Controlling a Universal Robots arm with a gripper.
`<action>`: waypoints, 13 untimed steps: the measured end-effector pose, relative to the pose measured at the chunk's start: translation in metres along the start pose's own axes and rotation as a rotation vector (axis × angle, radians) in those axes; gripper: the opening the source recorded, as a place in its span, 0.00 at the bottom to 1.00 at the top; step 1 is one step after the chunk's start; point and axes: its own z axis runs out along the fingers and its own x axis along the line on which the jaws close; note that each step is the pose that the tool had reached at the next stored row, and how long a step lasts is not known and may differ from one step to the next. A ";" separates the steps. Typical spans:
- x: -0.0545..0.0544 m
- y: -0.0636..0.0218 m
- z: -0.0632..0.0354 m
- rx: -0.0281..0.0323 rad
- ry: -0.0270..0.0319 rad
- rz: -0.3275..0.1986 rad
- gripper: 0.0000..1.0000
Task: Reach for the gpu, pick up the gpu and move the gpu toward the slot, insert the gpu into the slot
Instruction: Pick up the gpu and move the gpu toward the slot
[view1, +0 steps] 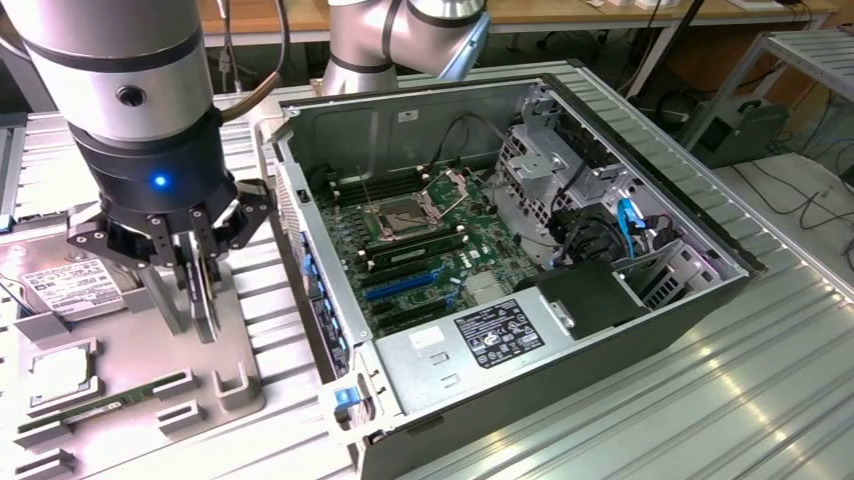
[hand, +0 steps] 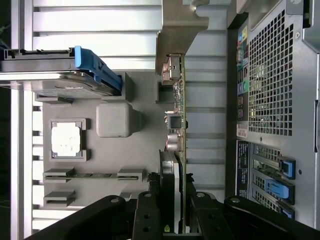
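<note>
The gpu (hand: 179, 125) is held edge-on, seemingly upright, in the narrowed jaws of the gripper (view1: 198, 285). The slot (view1: 400, 287) is placed well apart, toward the exterior view's right.

Silver-grey cylindrical arm (view1: 114, 60), black wrist collar (view1: 127, 165) with 1 blue light (view1: 160, 182), black screw-studded linkage hand (view1: 190, 318).

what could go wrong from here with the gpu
1. The gripper clamps the thin gpu by its top edge only, so it might tilt or slip.
2. The case wall stands between the card and the slot; the card could clip it on the way.
</note>
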 end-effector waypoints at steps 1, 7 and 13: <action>0.000 0.0000 -0.0007 0.0000 0.0001 0.000 0.28; 0.000 0.0002 -0.0038 -0.0001 0.0004 0.000 0.28; 0.000 0.0000 -0.0058 -0.0004 0.0013 0.000 0.28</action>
